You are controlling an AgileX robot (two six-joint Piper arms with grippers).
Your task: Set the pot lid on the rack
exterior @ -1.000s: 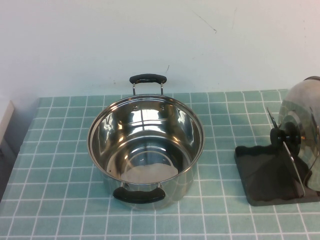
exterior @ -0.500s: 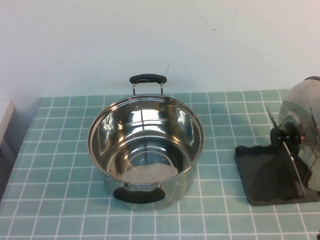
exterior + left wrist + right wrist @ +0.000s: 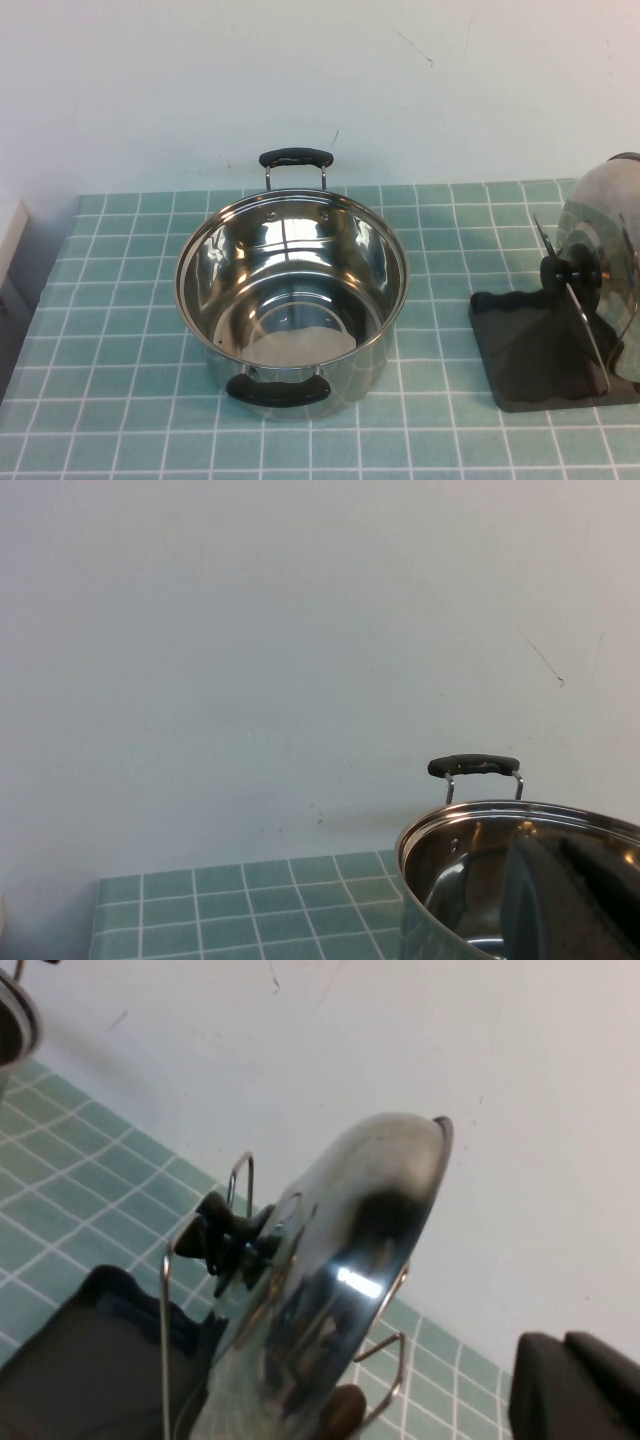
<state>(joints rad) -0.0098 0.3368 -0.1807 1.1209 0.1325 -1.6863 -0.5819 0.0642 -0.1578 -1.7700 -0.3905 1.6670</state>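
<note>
Standing on edge in the rack (image 3: 535, 350) at approx 3 o'clock on the table (image 3: 120, 400), the pot lid (image 3: 605, 255) leans betw. wire dividers, knob toward the pot (image 3: 292, 290) at centre; right gripper (image 3: 580, 1385) sits near the lid, fingers' state can't tell; left gripper not visible.

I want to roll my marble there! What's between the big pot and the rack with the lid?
Only bare teal tiled table, seen in the high view, lies between pot and rack holding the pot lid. Neither end effector is in that view.
</note>
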